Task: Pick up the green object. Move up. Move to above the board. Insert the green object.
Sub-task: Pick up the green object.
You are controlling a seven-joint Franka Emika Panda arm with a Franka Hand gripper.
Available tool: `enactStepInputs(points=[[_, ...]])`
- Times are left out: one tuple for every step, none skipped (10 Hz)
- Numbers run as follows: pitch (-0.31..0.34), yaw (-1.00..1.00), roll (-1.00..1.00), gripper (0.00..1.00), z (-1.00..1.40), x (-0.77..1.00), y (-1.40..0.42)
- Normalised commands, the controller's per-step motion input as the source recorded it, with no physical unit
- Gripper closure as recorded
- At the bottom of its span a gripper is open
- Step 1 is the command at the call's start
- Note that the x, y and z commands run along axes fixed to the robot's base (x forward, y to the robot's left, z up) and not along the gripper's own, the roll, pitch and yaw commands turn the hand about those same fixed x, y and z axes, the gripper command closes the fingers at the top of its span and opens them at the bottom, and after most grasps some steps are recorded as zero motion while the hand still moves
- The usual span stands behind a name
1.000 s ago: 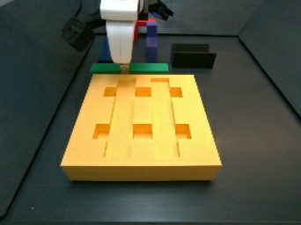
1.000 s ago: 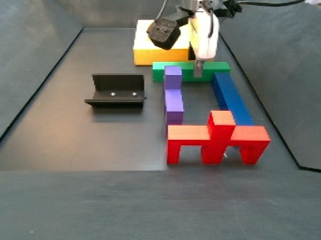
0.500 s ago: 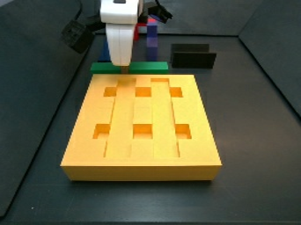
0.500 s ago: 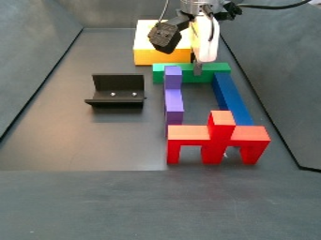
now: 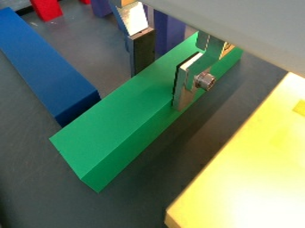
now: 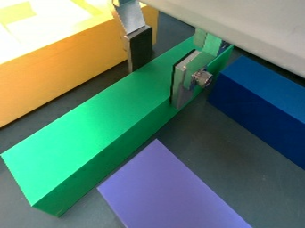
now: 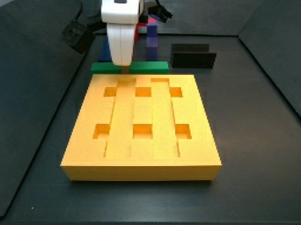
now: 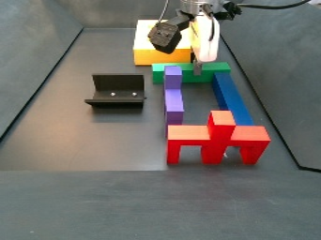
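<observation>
the gripper (image 6: 163, 64) is down over the green object (image 6: 113, 134), its jaws clamped across the bar's width.

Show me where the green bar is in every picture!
Wrist view: the green object runs corner to corner, the pincer straddling it.
Wrist view: again diagonal, between board and blue bar.
Side view: a green strip behind the board.
Side view: green just before the board.
Shared landmark: the board's edge beside it.
</observation>
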Motion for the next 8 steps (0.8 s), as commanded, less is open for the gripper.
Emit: enactStepInputs(points=[[0.000, 0.00, 0.00, 1.00, 0.00, 0.00, 0.00], [0.000, 0.00, 0.00, 1.00, 0.00, 0.00, 0.00], [0.000, 0.00, 0.00, 1.00, 0.00, 0.00, 0.00], [0.000, 0.00, 0.00, 1.00, 0.00, 0.00, 0.00], [0.000, 0.00, 0.00, 1.00, 0.00, 0.00, 0.00], [0.000, 0.00, 0.00, 1.00, 0.00, 0.00, 0.00], [0.000, 0.00, 0.00, 1.00, 0.00, 0.00, 0.00], [0.000, 0.00, 0.00, 1.00, 0.00, 0.00, 0.00]])
